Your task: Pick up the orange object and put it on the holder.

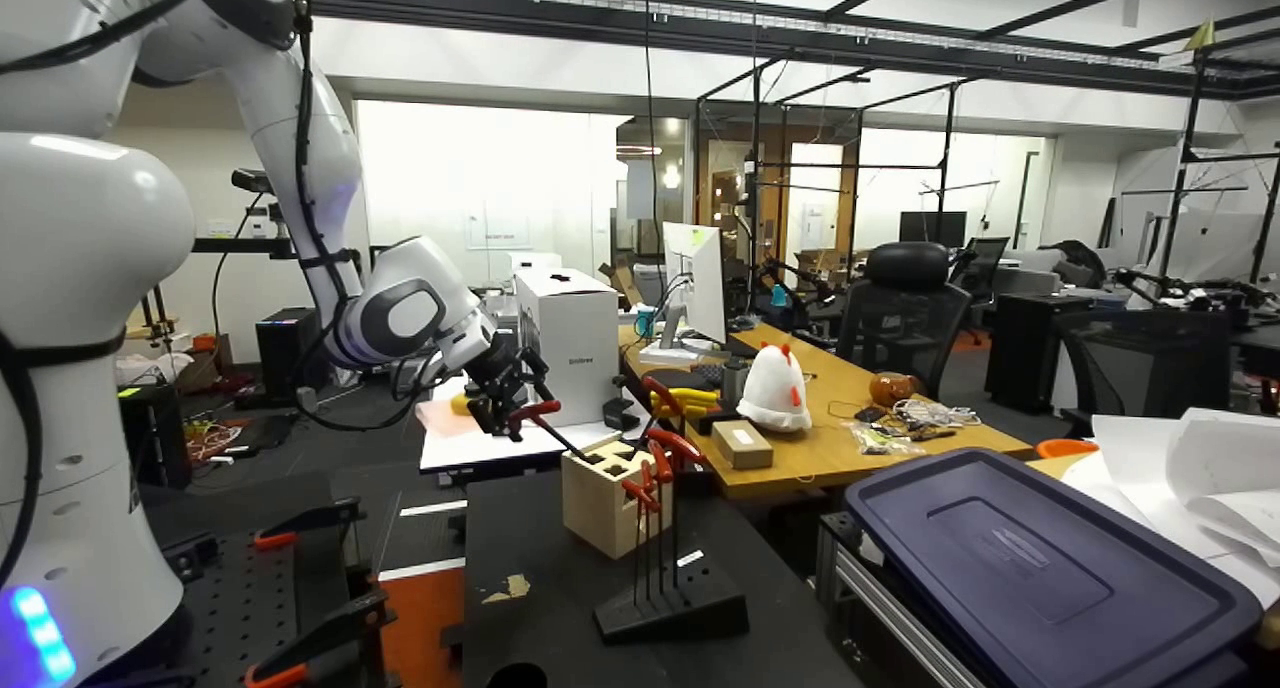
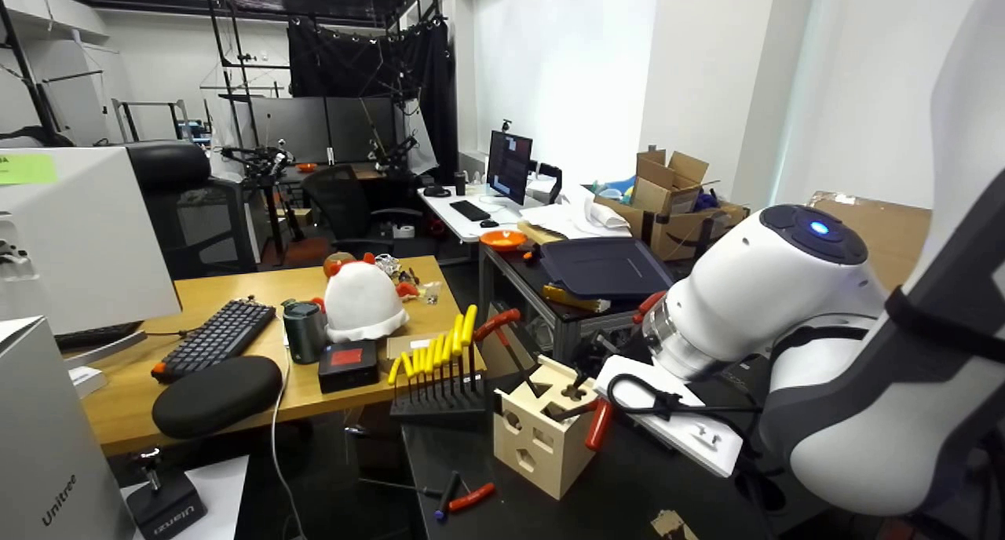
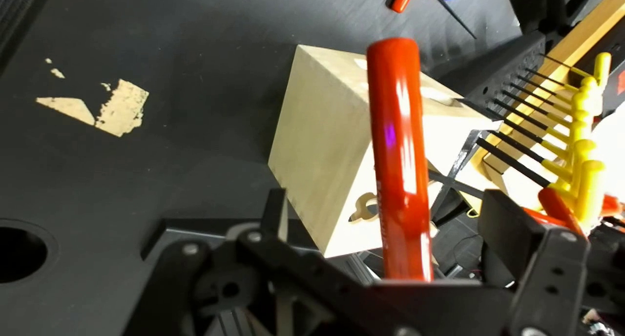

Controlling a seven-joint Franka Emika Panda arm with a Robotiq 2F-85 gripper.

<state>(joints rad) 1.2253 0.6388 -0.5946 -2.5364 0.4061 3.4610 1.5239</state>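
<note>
Nearest me, the white robot arm (image 1: 100,228) hangs over a black table (image 1: 500,518), on which the pale wooden holder (image 1: 600,508) stands. Jaws spread wide, the gripper (image 3: 389,214) has the orange-red handle (image 3: 398,145) showing between them, with space on either side; the handle's dark shaft (image 1: 563,436) slants down into the holder's top.

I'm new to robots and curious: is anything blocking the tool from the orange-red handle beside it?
Nothing visible is: in the wrist view, the orange-red handle shows in the gap of the open tool, with the wooden block beyond it.
</note>
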